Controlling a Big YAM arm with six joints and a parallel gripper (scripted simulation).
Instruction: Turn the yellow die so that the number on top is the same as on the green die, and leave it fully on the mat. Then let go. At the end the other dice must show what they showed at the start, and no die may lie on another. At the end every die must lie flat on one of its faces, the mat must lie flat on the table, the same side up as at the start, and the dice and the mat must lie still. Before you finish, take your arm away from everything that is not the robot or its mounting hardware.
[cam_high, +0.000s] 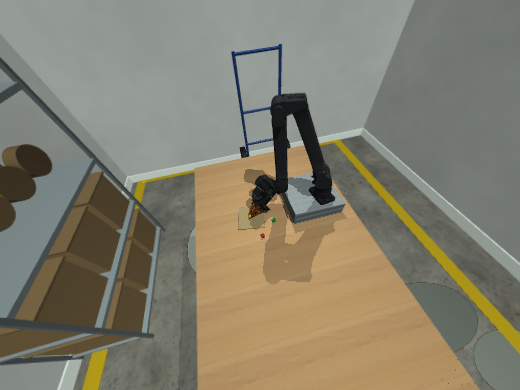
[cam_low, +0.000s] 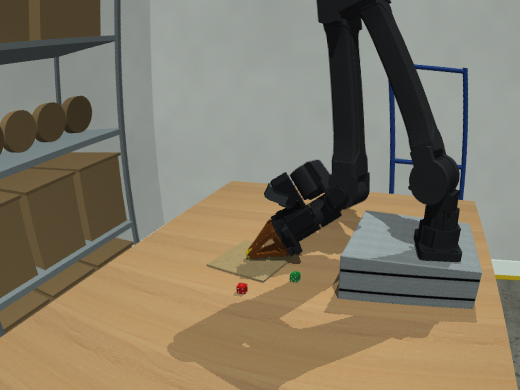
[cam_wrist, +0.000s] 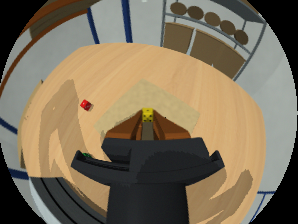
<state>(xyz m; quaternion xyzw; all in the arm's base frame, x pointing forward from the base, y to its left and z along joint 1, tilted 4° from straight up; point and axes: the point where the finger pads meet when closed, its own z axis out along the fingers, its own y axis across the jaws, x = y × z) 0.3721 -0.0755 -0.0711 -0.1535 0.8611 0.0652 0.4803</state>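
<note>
My gripper (cam_low: 249, 251) (cam_wrist: 147, 113) (cam_high: 251, 215) is tilted low over the tan mat (cam_low: 227, 263) (cam_wrist: 174, 106) (cam_high: 242, 221), and its brown fingers are shut on the small yellow die (cam_low: 248, 251) (cam_wrist: 147, 113) (cam_high: 249, 216). The die sits at the fingertips, at or just above the mat; I cannot tell whether it touches. Its top face is too small to read. The green die (cam_low: 295, 276) (cam_high: 273, 219) (cam_wrist: 87, 156) lies on the table just off the mat's near right edge. The red die (cam_low: 242, 288) (cam_high: 262, 235) (cam_wrist: 85, 104) lies on the table in front of the mat.
The arm's grey base block (cam_low: 410, 267) (cam_high: 312, 202) stands right of the mat. A shelf rack with cardboard boxes (cam_low: 60, 200) stands off the table's left side. A blue hand truck (cam_low: 427, 115) leans against the back wall.
</note>
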